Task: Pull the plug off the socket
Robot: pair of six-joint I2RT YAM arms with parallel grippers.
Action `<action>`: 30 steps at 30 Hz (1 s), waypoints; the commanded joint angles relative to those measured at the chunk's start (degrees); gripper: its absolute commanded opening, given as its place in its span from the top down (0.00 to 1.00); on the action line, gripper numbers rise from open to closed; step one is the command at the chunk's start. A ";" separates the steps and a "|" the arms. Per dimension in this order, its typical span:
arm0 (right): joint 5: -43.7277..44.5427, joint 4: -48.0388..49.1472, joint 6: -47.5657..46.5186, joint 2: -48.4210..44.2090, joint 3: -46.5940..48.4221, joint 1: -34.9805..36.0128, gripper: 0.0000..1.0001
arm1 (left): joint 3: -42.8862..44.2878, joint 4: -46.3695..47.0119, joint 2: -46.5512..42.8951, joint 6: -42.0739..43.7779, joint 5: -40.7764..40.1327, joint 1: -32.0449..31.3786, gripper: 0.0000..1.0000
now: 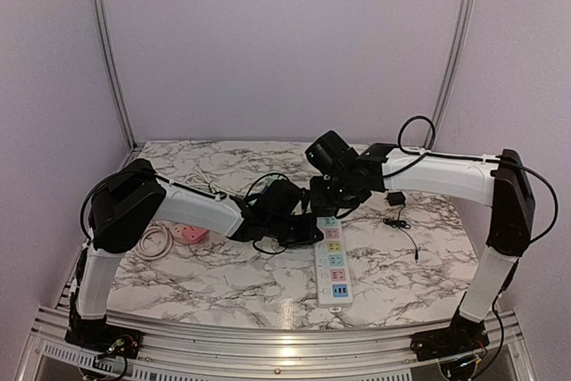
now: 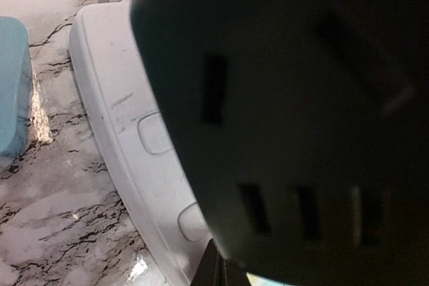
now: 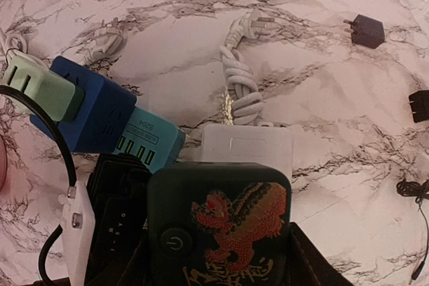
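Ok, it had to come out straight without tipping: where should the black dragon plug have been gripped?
By its two flat side faces, coming straight from above. The black dragon plug is a squarish block held above the white power strip, and the right gripper has its fingers flanking those sides.

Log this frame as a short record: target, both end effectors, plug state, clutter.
target: black dragon-print adapter above the far end of the white power strip
right end effector: closed around the adapter's sides, as far as the wrist view shows
left end effector: shut, at the strip's far end
plug state: pulled out, held above the strip
clutter: blue cube adapter, loose black plug on the marble table
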 commanded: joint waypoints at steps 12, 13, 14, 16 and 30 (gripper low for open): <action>-8.78 11.31 -1.28 -16.76 -13.09 -10.84 0.96 | 0.81 -16.02 -1.79 5.27 -5.79 0.51 1.00; -9.79 12.27 -1.23 -17.47 -13.99 -11.65 0.96 | 1.24 -16.28 -2.55 5.81 -6.00 0.51 1.00; -10.71 13.11 -1.12 -18.17 -15.06 -12.38 0.96 | 1.49 -16.33 -3.44 6.23 -6.32 0.51 1.00; -12.20 14.65 -0.95 -19.62 -17.13 -13.81 0.96 | 1.71 -16.53 -5.16 6.87 -6.50 0.53 1.00; -18.51 19.49 2.14 -33.38 -34.33 -16.67 0.93 | -9.84 -17.62 -21.41 7.94 -13.29 0.59 1.00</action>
